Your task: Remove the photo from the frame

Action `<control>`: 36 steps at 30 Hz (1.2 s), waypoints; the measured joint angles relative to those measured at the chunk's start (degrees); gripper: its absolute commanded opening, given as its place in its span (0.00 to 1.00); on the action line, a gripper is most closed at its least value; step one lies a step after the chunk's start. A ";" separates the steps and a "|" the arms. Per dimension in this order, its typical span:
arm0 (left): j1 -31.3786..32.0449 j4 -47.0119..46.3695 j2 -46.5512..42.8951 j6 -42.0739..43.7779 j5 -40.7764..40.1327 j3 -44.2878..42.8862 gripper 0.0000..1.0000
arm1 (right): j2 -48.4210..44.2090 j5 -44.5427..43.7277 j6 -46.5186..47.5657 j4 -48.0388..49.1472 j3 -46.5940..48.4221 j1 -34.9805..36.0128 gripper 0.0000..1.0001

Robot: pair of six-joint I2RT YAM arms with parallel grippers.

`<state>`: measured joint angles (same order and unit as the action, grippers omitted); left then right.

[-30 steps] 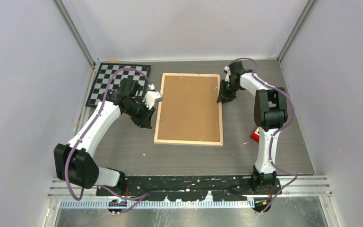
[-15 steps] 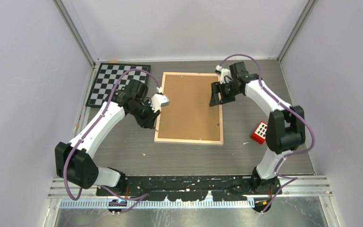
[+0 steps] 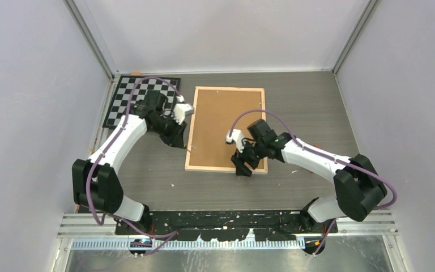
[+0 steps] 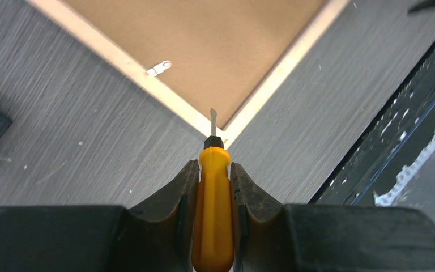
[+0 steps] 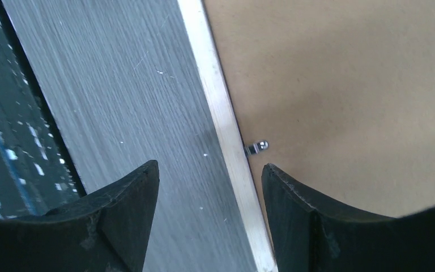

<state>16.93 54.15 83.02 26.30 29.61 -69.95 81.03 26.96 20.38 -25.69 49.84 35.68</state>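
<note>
Your left gripper (image 4: 214, 170) pinching an orange-handled screwdriver (image 4: 214, 215), tip aimed at a corner of the face-down frame (image 3: 226, 127), your right gripper (image 5: 209, 175) spread over a metal clip (image 5: 257, 147) at its near edge.

- A robot test cell in a laboratory is shown, not a home or a shop.
- The grey wood-grain table (image 3: 317, 96) is enclosed by plain pale panels (image 3: 28, 102), which are held in aluminium posts (image 3: 90, 38) at the upper left and upper right.
- The left arm (image 3: 116, 144) and the right arm (image 3: 317, 161) are bolted to a black base plate (image 3: 226, 218) at the bottom centre, beside a slotted metal rail (image 3: 374, 218).
- Purple cables (image 3: 255, 111) are looped along the arms.
- A black-and-white checkerboard (image 3: 122, 93) is laid flat at the upper left.
</note>
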 measured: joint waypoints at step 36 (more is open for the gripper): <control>6.95 -9.31 1.64 6.86 -2.27 3.56 0.00 | 0.72 -12.68 34.80 3.04 -8.63 11.89 0.10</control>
<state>23.88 44.84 84.66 33.17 27.33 -66.39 81.76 14.28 55.18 -22.65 41.21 47.57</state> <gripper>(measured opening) 0.238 0.260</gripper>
